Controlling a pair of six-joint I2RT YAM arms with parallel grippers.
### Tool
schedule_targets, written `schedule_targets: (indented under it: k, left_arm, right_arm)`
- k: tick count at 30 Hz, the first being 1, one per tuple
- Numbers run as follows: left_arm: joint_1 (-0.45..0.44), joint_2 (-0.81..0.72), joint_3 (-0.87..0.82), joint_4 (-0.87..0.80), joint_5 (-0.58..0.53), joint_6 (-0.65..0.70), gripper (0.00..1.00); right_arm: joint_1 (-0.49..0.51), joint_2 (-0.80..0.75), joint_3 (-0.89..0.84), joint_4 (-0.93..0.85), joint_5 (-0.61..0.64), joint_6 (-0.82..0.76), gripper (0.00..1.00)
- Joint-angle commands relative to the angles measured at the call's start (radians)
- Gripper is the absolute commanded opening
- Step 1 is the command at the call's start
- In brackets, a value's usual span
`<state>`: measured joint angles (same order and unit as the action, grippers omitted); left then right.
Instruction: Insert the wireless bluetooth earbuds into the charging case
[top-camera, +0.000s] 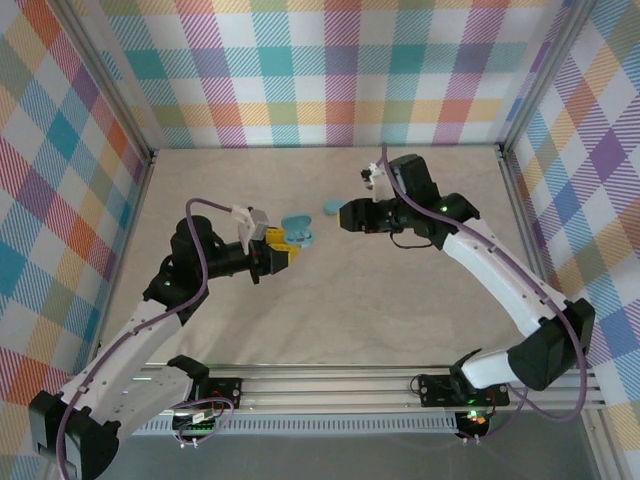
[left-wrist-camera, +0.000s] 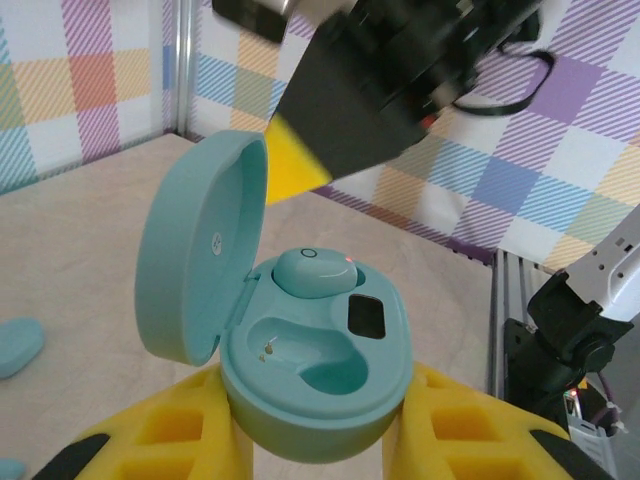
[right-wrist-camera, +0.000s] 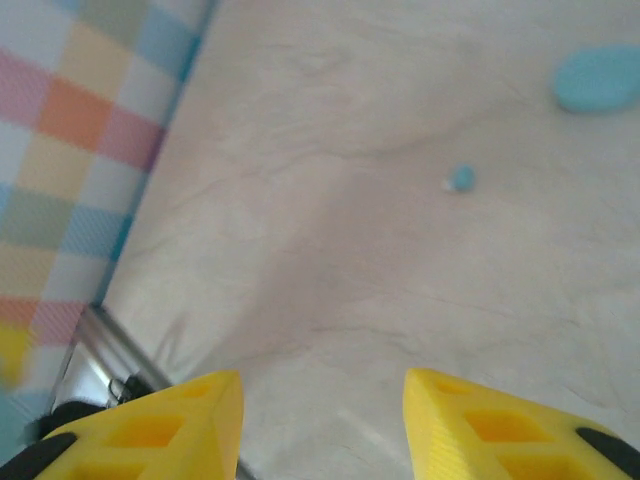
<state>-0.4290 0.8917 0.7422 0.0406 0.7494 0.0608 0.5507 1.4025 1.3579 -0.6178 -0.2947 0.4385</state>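
Earbud (left-wrist-camera: 312, 272) seated in lid-up charging case (left-wrist-camera: 330, 405) clamped by left gripper (left-wrist-camera: 318, 440); right gripper (right-wrist-camera: 320, 385) spread, empty.

No legible words, brand names or numbers in any view

Left wrist view, marks only:
- Inner face of the open lid (left-wrist-camera: 195, 270) has one small round emblem (left-wrist-camera: 215, 240), too small to read
- The earbud (left-wrist-camera: 318, 275) seated in the case (left-wrist-camera: 330, 405) has a tiny ring sign (left-wrist-camera: 308, 253) on its top, with no letters
- A dark rectangular window (left-wrist-camera: 368, 317) on the case deck is blank, no digits showing
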Motion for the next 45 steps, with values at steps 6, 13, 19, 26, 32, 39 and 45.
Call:
schedule_targets:
  k: [6, 13, 19, 26, 32, 39, 45]
  left_arm:
    - [0.002, -0.081, -0.019, -0.035, -0.053, 0.025, 0.0]
    - [0.002, -0.097, -0.019, -0.054, -0.065, 0.024, 0.0]
    - [0.001, -0.115, -0.021, -0.061, -0.058, 0.007, 0.0]
    - [0.001, -0.122, -0.011, -0.093, -0.062, 0.018, 0.0]
    - [0.001, -0.126, -0.001, -0.115, -0.07, 0.03, 0.0]
    - [0.001, -0.126, 0.005, -0.152, -0.07, 0.048, 0.0]
    - [0.001, -0.126, 0.003, -0.148, -0.072, 0.047, 0.0]
  right_arm:
    - [-0.028, 0.271, 0.006, 0.116, 0.039, 0.107, 0.36]
    - [0.004, 0.557, 0.217, 0.097, 0.066, 0.152, 0.29]
    - [0.052, 0.739, 0.416, -0.008, 0.185, 0.159, 0.29]
    - [0.087, 0.915, 0.607, -0.102, 0.226, 0.144, 0.3]
    - [0.113, 1.001, 0.727, -0.179, 0.262, 0.118, 0.32]
    - [0.123, 1.052, 0.829, -0.258, 0.313, 0.089, 0.33]
    - [0.127, 1.101, 0.889, -0.293, 0.272, 0.063, 0.33]
